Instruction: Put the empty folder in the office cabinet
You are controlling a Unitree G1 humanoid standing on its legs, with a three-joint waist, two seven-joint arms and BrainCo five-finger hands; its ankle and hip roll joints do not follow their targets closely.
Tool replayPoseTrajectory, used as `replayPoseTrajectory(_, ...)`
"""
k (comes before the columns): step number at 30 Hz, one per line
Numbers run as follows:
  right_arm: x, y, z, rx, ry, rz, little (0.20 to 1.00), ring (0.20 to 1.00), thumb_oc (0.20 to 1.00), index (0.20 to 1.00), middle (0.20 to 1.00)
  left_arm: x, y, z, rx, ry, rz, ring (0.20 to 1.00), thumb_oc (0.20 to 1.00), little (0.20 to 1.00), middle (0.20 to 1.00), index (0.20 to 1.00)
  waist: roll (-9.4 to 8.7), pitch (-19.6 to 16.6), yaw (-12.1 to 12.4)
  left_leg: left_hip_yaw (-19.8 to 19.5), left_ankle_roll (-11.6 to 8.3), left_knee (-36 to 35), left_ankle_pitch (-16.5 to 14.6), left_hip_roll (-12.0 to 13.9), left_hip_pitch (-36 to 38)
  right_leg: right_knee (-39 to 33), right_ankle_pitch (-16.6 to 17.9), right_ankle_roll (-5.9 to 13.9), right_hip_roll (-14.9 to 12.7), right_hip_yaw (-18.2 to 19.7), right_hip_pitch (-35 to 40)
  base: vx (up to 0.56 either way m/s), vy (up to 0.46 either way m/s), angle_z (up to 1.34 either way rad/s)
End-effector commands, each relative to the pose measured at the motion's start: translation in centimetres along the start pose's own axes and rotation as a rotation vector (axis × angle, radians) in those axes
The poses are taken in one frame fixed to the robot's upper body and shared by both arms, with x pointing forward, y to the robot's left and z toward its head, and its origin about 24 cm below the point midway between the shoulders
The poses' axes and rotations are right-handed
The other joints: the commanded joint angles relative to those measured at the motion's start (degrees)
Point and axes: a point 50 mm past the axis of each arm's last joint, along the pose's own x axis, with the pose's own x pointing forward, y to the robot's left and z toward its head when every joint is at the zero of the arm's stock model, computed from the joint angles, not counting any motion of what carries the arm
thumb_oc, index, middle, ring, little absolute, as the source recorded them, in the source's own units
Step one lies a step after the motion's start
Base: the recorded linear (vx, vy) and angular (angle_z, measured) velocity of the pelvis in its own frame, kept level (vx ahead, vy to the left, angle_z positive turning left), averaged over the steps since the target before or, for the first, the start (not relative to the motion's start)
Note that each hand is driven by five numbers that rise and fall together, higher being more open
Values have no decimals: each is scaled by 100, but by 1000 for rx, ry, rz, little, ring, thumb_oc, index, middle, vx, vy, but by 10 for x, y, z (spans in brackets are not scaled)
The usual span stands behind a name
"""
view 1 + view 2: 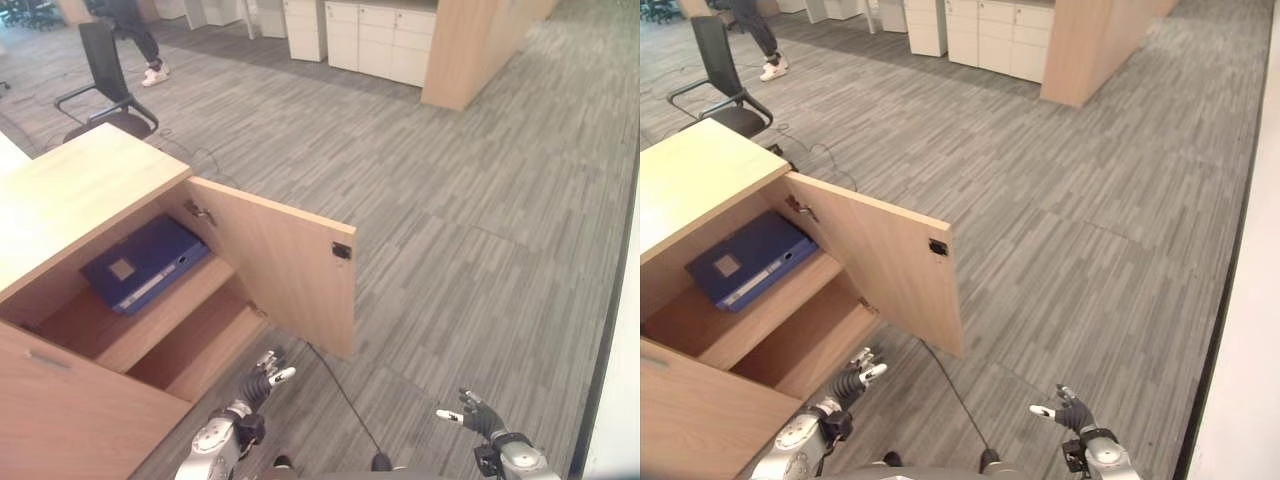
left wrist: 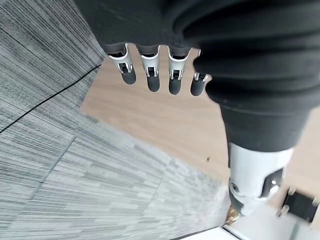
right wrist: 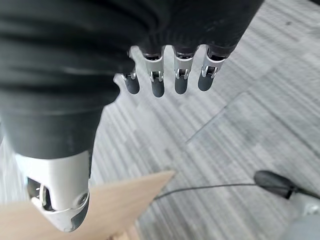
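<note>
A dark blue folder (image 1: 145, 263) lies flat on the upper shelf of the open wooden cabinet (image 1: 80, 190), also seen as the folder (image 1: 748, 258) in the right eye view. The cabinet door (image 1: 285, 265) stands swung open toward me. My left hand (image 1: 262, 375) hangs low in front of the cabinet's lower shelf, fingers relaxed and holding nothing; its fingers (image 2: 152, 75) show straight before the wooden door. My right hand (image 1: 470, 412) is low at the right over the carpet, its fingers (image 3: 167, 75) relaxed and empty.
A black office chair (image 1: 100, 85) stands behind the cabinet, and a person's legs (image 1: 140, 45) pass at the far back. White drawer units (image 1: 385, 40) and a wooden partition (image 1: 465, 50) line the back. Grey carpet (image 1: 450, 230) spreads open to the right.
</note>
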Motion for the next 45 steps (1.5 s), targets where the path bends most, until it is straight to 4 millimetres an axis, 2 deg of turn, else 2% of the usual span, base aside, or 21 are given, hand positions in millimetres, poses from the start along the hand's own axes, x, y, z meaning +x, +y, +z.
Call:
replayPoseTrajectory(1,14,-7,87,42,-313,-16,1000,1000,1000,1000,1000,-4,10,9,54,-30,6,1000,1000,1000,1000,1000,-70,-85,293,-151,136,112,-449,90,67,450,-468,752,-530,-100,194,35,-1,40)
replayPoseTrajectory(2,14,-7,87,42,-313,-16,1000,1000,1000,1000,1000,-4,10,9,54,-30,6,1000,1000,1000,1000,1000,-70,-75,289,-152,135,105,-448,90,79,450,-472,753,-529,-102,202,27,2,41)
replayPoseTrajectory(5,18,-15,138,38,-451,-41,1000,1000,1000,1000,1000,-8,11,5,62,-11,-9,1000,1000,1000,1000,1000,-81,-93,457,-228,153,-8,-453,70,161,434,-483,758,-522,-174,268,12,13,29)
replayPoseTrajectory(6,18,-15,138,38,-452,-41,1000,1000,1000,1000,1000,-8,11,5,62,-12,-9,1000,1000,1000,1000,1000,-81,-90,456,-228,153,-9,-453,70,163,434,-483,758,-522,-174,271,11,25,23)
replayPoseTrajectory(7,18,-16,168,34,-530,-45,1000,1000,1000,1000,1000,-10,11,5,65,-6,-22,1000,1000,1000,1000,1000,-81,-130,549,-237,163,-82,-469,64,206,408,-487,770,-520,-207,307,30,48,18)
replayPoseTrajectory(8,15,-10,208,24,-634,-31,1000,1000,1000,1000,1000,-12,13,4,56,3,-21,1000,1000,1000,1000,1000,-87,-136,661,-268,179,-170,-488,34,263,371,-479,785,-513,-240,351,31,60,13)
replayPoseTrajectory(11,12,4,239,12,-710,8,1000,1000,1000,1000,1000,-13,14,2,53,13,-19,1000,1000,1000,1000,1000,-89,-165,780,-321,189,-234,-506,8,288,321,-456,796,-525,-280,389,13,46,5)
replayPoseTrajectory(13,11,15,251,16,-731,39,1000,1000,1000,1000,1000,-14,14,2,56,15,-22,1000,1000,1000,1000,1000,-80,-176,848,-347,198,-274,-508,-12,302,280,-434,807,-531,-296,409,-2,43,4)
replayPoseTrajectory(14,11,28,255,11,-737,77,1000,1000,1000,1000,1000,-14,14,0,56,23,-21,1000,1000,1000,1000,1000,-73,-186,890,-363,204,-306,-512,-27,318,263,-421,813,-534,-313,417,8,31,9)
replayPoseTrajectory(15,11,28,255,11,-737,78,1000,1000,1000,1000,1000,-14,14,0,56,23,-20,1000,1000,1000,1000,1000,-74,-186,886,-364,204,-309,-511,-28,320,261,-420,814,-534,-314,419,6,38,10)
replayPoseTrajectory(18,10,48,260,6,-747,143,1000,1000,1000,1000,1000,-15,15,0,58,22,-8,1000,1000,1000,1000,1000,-62,-187,954,-410,210,-339,-513,-66,307,249,-401,827,-551,-351,422,-10,32,8)
replayPoseTrajectory(20,9,54,260,4,-749,162,1000,1000,1000,1000,1000,-14,15,0,59,22,-8,1000,1000,1000,1000,1000,-60,-184,961,-429,216,-340,-519,-78,301,248,-397,833,-560,-359,421,-15,32,5)
replayPoseTrajectory(23,7,67,255,-14,-746,211,1000,1000,1000,1000,1000,-14,17,0,63,22,7,1000,1000,1000,1000,1000,-61,-177,980,-457,225,-346,-529,-96,290,243,-393,841,-577,-383,429,-10,18,3)
replayPoseTrajectory(27,3,81,242,-42,-745,282,1000,1000,1000,1000,1000,-13,18,1,69,16,18,1000,1000,1000,1000,1000,-71,-165,980,-514,233,-351,-536,-118,269,269,-400,855,-606,-436,419,-10,15,4)
replayPoseTrajectory(32,-6,99,217,-60,-729,388,1000,1000,1000,1000,1000,-13,21,0,74,15,49,1000,1000,1000,1000,1000,-76,-149,984,-593,224,-366,-533,-142,234,281,-409,857,-635,-516,413,-10,13,14)
replayPoseTrajectory(34,-12,115,211,-89,-731,461,1000,1000,1000,1000,1000,-14,23,-2,77,17,69,1000,1000,1000,1000,1000,-82,-132,1022,-661,210,-359,-522,-139,203,266,-419,851,-628,-555,411,-10,1,5)
replayPoseTrajectory(35,-12,115,211,-89,-731,462,1000,1000,1000,1000,1000,-14,23,-2,77,17,69,1000,1000,1000,1000,1000,-82,-134,1015,-664,209,-358,-522,-139,201,266,-420,851,-628,-558,412,-23,-2,13)
replayPoseTrajectory(36,-17,126,214,-123,-754,511,1000,1000,1000,1000,1000,-15,24,-2,75,15,81,1000,1000,1000,1000,1000,-90,-94,1073,-716,204,-329,-511,-137,167,278,-427,845,-622,-563,395,-20,-2,18)
replayPoseTrajectory(38,-21,133,218,-138,-771,542,1000,1000,1000,1000,1000,-15,25,-2,76,15,85,1000,1000,1000,1000,1000,-101,-73,1118,-757,197,-300,-507,-134,131,281,-436,837,-615,-578,389,-40,-18,19)
replayPoseTrajectory(40,-32,155,229,-173,-820,632,1000,1000,1000,1000,1000,-15,27,-1,82,12,96,1000,1000,1000,1000,1000,-142,-18,1294,-941,160,-236,-465,-125,-11,276,-475,822,-592,-718,396,-66,-34,30)
replayPoseTrajectory(45,-38,168,236,-205,-844,675,1000,1000,1000,1000,1000,-15,28,2,82,3,96,1000,1000,1000,1000,1000,-171,-8,1443,-1081,135,-227,-424,-133,-103,290,-504,810,-566,-855,413,-27,-16,30)
